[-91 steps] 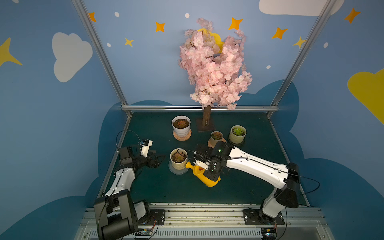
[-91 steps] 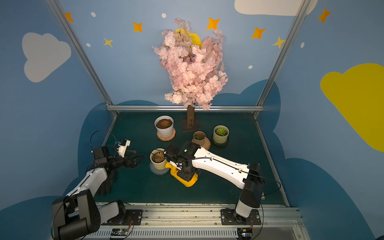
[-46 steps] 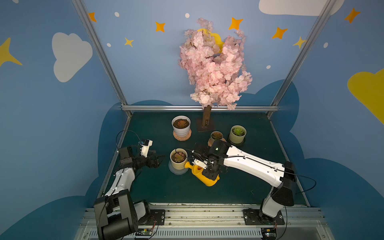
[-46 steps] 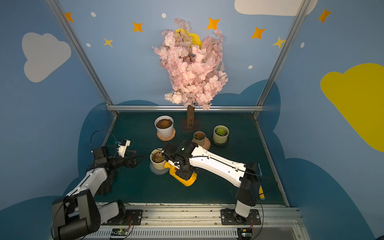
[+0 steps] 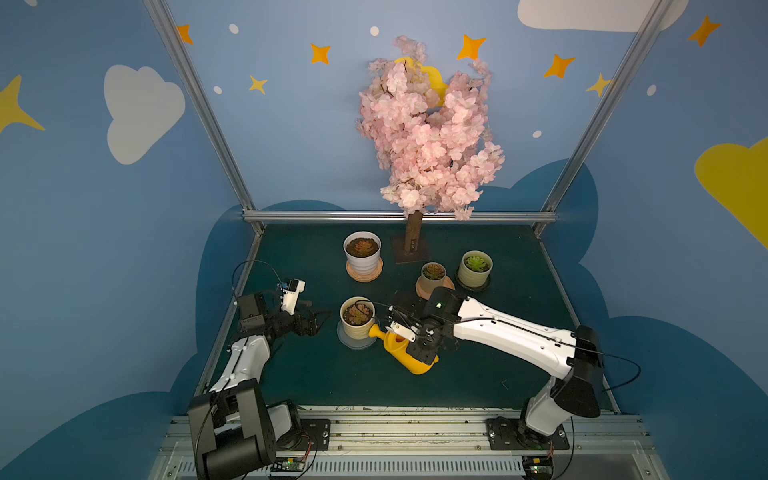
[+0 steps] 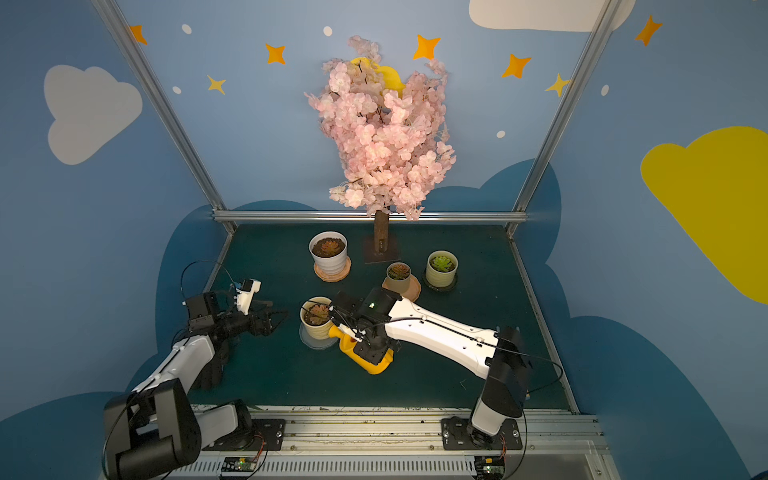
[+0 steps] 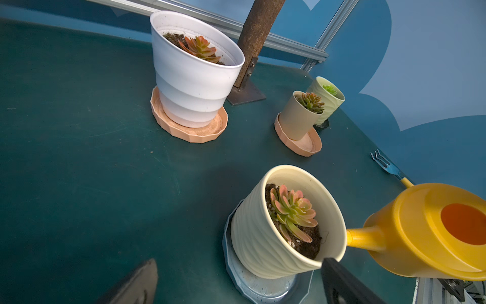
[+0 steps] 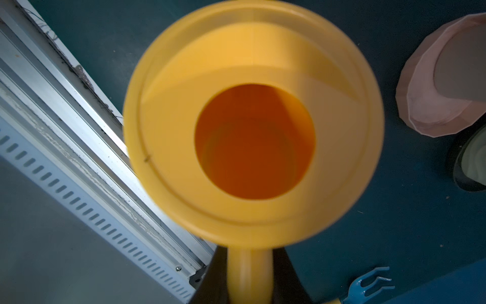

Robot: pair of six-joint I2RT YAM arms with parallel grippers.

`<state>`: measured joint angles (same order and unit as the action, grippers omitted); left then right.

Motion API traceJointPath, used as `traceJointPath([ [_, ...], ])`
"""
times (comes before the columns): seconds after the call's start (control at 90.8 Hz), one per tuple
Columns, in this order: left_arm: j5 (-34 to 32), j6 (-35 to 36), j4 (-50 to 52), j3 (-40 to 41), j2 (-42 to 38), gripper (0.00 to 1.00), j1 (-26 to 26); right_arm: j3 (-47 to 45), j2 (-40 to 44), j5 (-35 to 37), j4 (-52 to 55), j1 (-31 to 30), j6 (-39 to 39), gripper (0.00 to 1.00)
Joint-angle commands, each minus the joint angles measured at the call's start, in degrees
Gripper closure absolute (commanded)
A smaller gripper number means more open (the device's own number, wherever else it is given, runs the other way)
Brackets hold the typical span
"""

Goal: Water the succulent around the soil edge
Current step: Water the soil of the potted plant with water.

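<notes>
**Both top views:** a dark green surface (image 5: 316, 374) sits inside a blue booth w/ painted clouds & stars. Lower ctr of frame, a cream ribbed pot (image 5: 355, 330) stands on a grey saucer (image 5: 345, 343) and holds the pink-green succulent (image 5: 357, 312). The R arm reaches in from lower right. The right claw (image 5: 422, 347) is clamped tight on a yellow watering can (image 5: 413, 365), which is tilted w/ its spout (image 5: 376, 331) at the pot's right rim. The L arm comes from lower left, and the left claw (image 5: 321, 322) hovers just left of the pot, apart from it. Further back are a white pot (image 5: 362, 259), a small tan pot (image 5: 433, 277) on a peach saucer (image 5: 422, 287), a pale green pot (image 5: 475, 270) & a pink blossom tree (image 5: 428, 133).

**Left wrist view:** the succulent's pot is lower ctr, w/ dark soil (image 7: 309, 248) round the plant. At the bottom edge the claw's two dark fingers (image 7: 136, 281) stand wide apart, holding nothing. The can is at the right edge. Its spout tip meets the pot's rim; can't tell if they touch. A blue hand rake (image 7: 386, 165) lies mid right.

**Right wrist view:** the blurred can fills the frame, w/ a round orange opening at ctr. Its handle (image 8: 249, 276) runs to bottom ctr btwn dark fingers (image 8: 207, 287). The peach saucer is upper right and the rake's tines are bottom right.
</notes>
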<state>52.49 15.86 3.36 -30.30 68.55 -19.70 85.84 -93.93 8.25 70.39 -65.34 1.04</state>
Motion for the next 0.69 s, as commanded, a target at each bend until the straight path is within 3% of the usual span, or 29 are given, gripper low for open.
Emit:
traceJointPath([
  [0.0, 0.49, 0.02, -0.37, 0.42, -0.83, 0.0, 0.19, -3.17, 5.44, 0.96, -7.24, -0.14, -0.25, 1.0],
  [0.396, 0.42, 0.04, -0.37, 0.51, -0.79, 0.0, 0.26, -22.06, 20.28, 6.36, -26.02, 0.71, 1.92, 1.0],
  [0.683, 0.31, 0.09, -0.37, 0.59, -0.97, 0.0, 0.28, -37.64, 28.0, 10.17, -46.96, 3.37, 4.04, 1.0],
])
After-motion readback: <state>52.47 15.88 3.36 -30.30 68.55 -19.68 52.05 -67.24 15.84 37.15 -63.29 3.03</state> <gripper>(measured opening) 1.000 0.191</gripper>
